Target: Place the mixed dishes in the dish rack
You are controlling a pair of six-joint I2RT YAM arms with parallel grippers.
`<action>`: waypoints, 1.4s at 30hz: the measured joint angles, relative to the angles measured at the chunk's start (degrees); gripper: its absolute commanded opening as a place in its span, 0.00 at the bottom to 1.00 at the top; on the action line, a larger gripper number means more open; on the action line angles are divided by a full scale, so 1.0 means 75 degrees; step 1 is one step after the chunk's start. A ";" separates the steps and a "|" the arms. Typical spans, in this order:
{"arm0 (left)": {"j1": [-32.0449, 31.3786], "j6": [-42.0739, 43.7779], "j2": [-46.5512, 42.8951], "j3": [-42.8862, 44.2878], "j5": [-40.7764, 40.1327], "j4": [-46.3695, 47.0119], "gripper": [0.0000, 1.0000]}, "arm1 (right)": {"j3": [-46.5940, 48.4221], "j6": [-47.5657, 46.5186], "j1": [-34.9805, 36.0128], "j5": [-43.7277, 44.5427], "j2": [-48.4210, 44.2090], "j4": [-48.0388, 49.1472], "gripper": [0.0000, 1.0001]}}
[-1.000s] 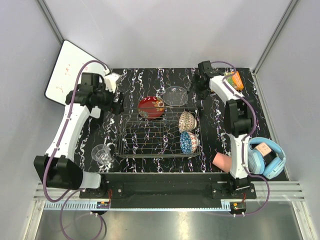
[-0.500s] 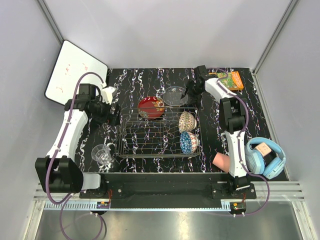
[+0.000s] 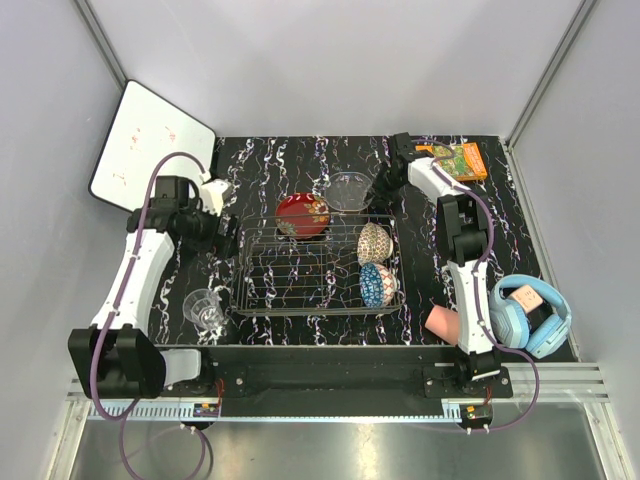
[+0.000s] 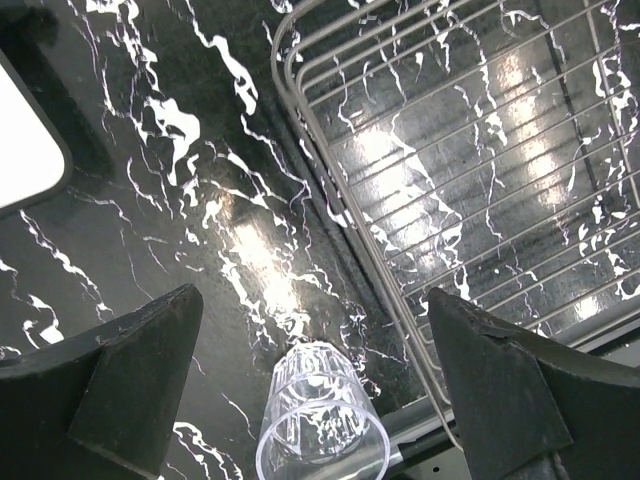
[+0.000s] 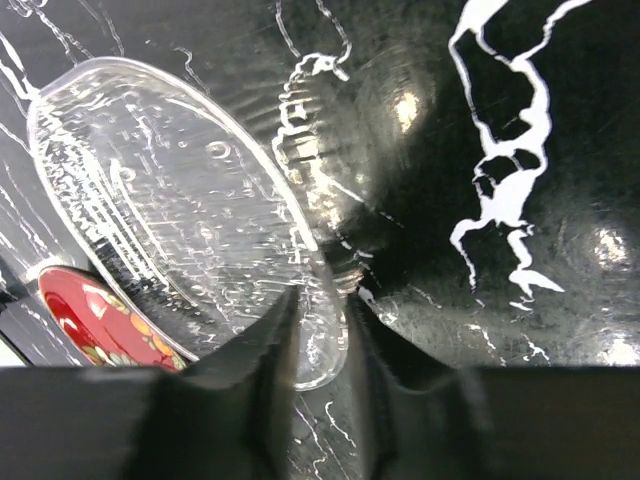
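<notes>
- Readable text: none. The orange book (image 3: 461, 160) has cover print too small to read, and the white board (image 3: 150, 146) carries faint red marks, also illegible.
- Count: six dishes, one dish rack (image 3: 300, 272), one book, one pair of blue headphones (image 3: 531, 315), one board.
- In the rack, right end: beige-brown patterned bowl (image 3: 374, 242) and blue patterned bowl (image 3: 378, 284), both on edge, the blue one nearer the arm bases.
- Red gold-patterned dish (image 3: 303, 215) sits at the rack's far edge. Can't tell whether it is inside the wires or leaning against them.
- Clear glass bowl (image 5: 170, 200) is on the bench (image 3: 300, 160) just beyond the rack's far right corner.
- Right end effector (image 5: 322, 300): fingers close together, pinched on the glass bowl's rim, one inside and one outside.
- Left end effector (image 4: 312, 300): fingers wide apart, holding nothing, above the bench off the rack's left side.
- Clear glass cup (image 4: 322, 420) is on the bench near the rack's near-left corner, clear of the left fingers (image 4: 130, 390).
- Salmon-pink cup (image 3: 442, 321) lies on its side by the right arm's base, between the rack and the headphones.
</notes>
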 measured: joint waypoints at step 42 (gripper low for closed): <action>0.0329 0.0207 -0.0393 -0.1177 -0.0493 0.0816 0.99 | -0.1026 -0.1055 -0.0079 0.0918 -0.2547 0.1023 0.00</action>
